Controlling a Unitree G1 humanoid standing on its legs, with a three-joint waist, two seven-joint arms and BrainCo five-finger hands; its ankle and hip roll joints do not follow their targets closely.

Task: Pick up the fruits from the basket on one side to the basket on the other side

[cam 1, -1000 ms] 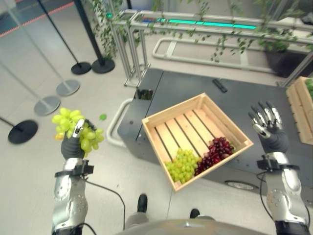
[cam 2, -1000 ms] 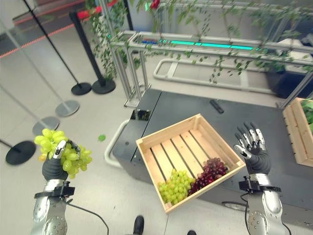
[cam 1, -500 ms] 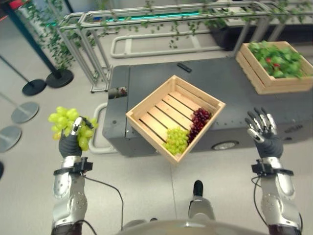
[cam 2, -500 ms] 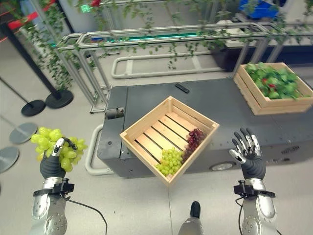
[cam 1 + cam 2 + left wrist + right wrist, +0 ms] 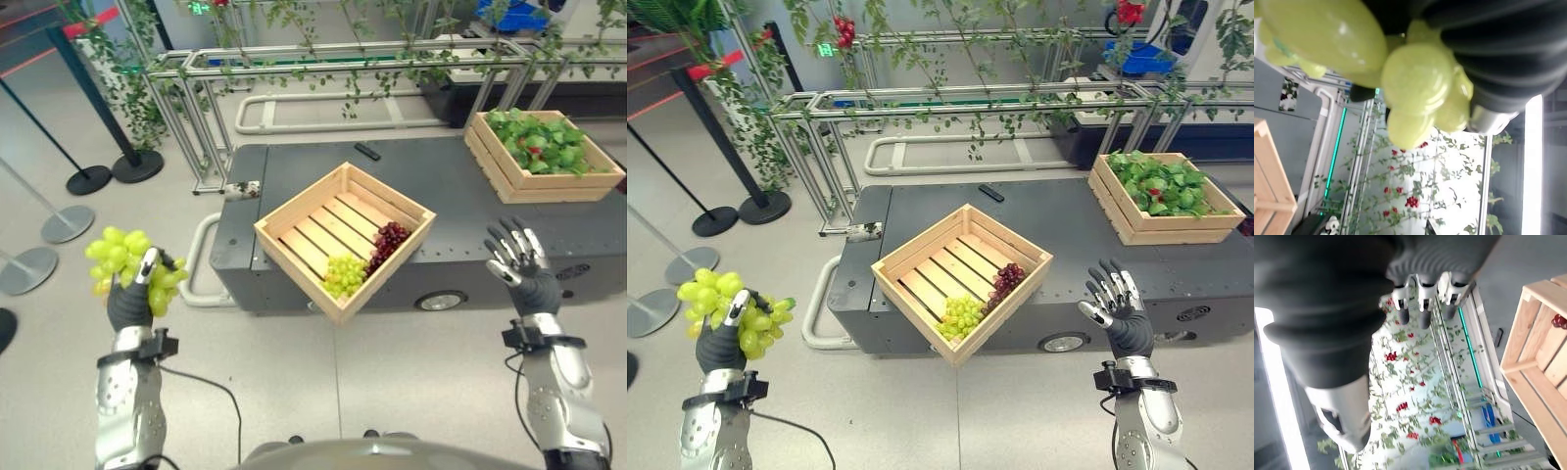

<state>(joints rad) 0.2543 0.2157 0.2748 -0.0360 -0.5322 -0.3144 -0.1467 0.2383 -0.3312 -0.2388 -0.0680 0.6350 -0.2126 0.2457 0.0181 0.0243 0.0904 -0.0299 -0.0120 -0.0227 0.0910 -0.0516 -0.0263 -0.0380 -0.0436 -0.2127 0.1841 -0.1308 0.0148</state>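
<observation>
**Green grapes held clear of the crate**

The left hand point(image 5: 129, 299) is curled round a bunch of green grapes point(image 5: 125, 264), raised out over the floor point(image 5: 411, 382) well to the left of the dark tabletop point(image 5: 470, 196). Judging by the task, the bunch is held high and away so it can be carried to another basket without brushing anything. The right hand point(image 5: 524, 269) hangs in front of the tabletop's right end with its fingers spread and nothing in them, likely kept free for balance or the next pick.

The slatted wooden crate point(image 5: 294, 211) sits skewed on the tabletop, one corner overhanging the front edge; a second green bunch point(image 5: 345, 274) and a bunch of dark red grapes point(image 5: 389, 238) lie touching in its near corner. A second wooden crate of leafy greens point(image 5: 542, 147) stands at the tabletop's far right (whether it is the destination cannot be told). A small black remote-like object point(image 5: 367, 151) lies at the back edge.

Behind runs a metal rail frame point(image 5: 950, 98) hung with vines, and black stanchion posts point(image 5: 725, 147) stand at the left.
</observation>
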